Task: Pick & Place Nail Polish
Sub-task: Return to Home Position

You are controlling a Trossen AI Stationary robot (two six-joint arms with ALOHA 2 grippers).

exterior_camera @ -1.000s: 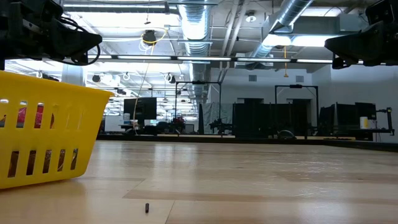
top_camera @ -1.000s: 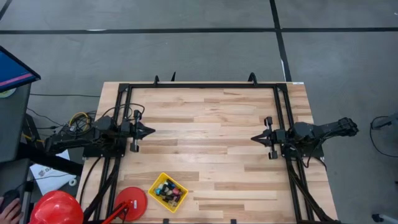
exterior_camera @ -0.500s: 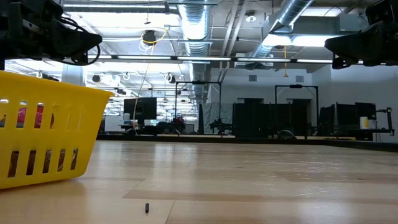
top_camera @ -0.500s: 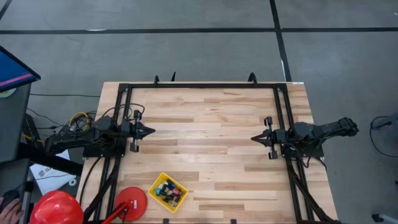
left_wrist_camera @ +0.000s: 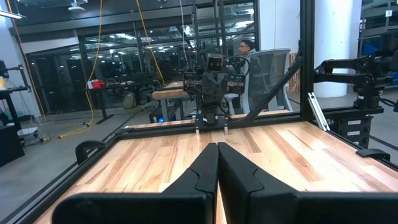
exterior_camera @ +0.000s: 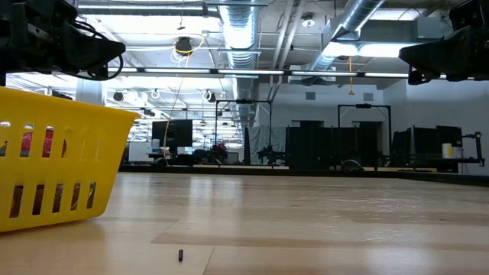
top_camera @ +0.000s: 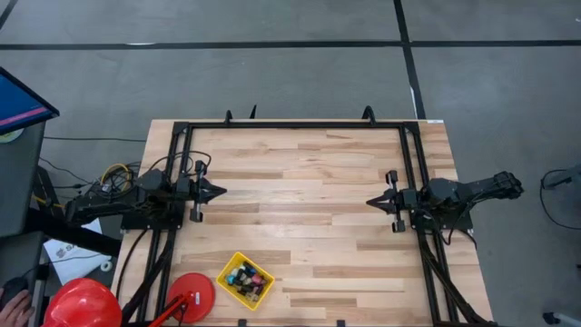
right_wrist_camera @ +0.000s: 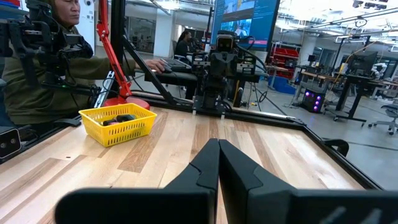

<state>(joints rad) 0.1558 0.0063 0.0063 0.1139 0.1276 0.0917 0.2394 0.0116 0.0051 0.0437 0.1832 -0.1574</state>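
A small yellow basket (top_camera: 245,280) stands on the table near its near edge, left of centre, and holds several tiny nail polish bottles (top_camera: 243,277) with dark caps in blue, pink, red and dark colours. The basket also shows in the low view (exterior_camera: 53,160) and the right wrist view (right_wrist_camera: 119,123). My left gripper (top_camera: 221,192) is shut and empty, above the table's left side. My right gripper (top_camera: 370,202) is shut and empty, above the table's right side. Both point toward the table's middle.
A black frame (top_camera: 295,125) runs along the table's far, left and right edges. A red round base (top_camera: 191,292) stands left of the basket. A person sits at the near left corner. A tiny dark speck (exterior_camera: 180,253) lies on the wood.
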